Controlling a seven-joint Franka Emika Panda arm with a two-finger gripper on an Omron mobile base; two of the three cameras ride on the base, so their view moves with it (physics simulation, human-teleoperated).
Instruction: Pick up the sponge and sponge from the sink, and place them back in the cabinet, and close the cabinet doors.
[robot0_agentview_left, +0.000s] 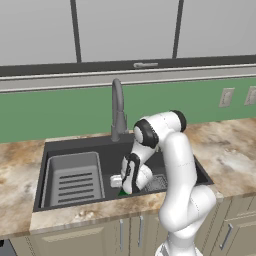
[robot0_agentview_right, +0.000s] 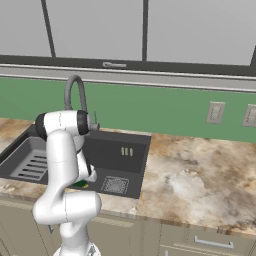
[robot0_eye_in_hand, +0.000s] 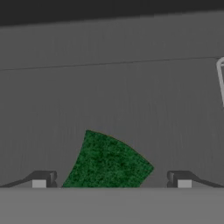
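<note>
The sponge (robot0_eye_in_hand: 107, 162) lies green side up on the sink (robot0_agentview_left: 75, 145) floor near the front wall, framed between your gripper's (robot0_eye_in_hand: 111, 181) wide-open, empty jaws. You're on the first pickup, so drop straight down and close. The rack (robot0_agentview_left: 74, 177) sits left, the drain (robot0_agentview_right: 115, 185) right, the faucet (robot0_agentview_left: 117, 107) behind; the front wall crowds your descent.
</note>
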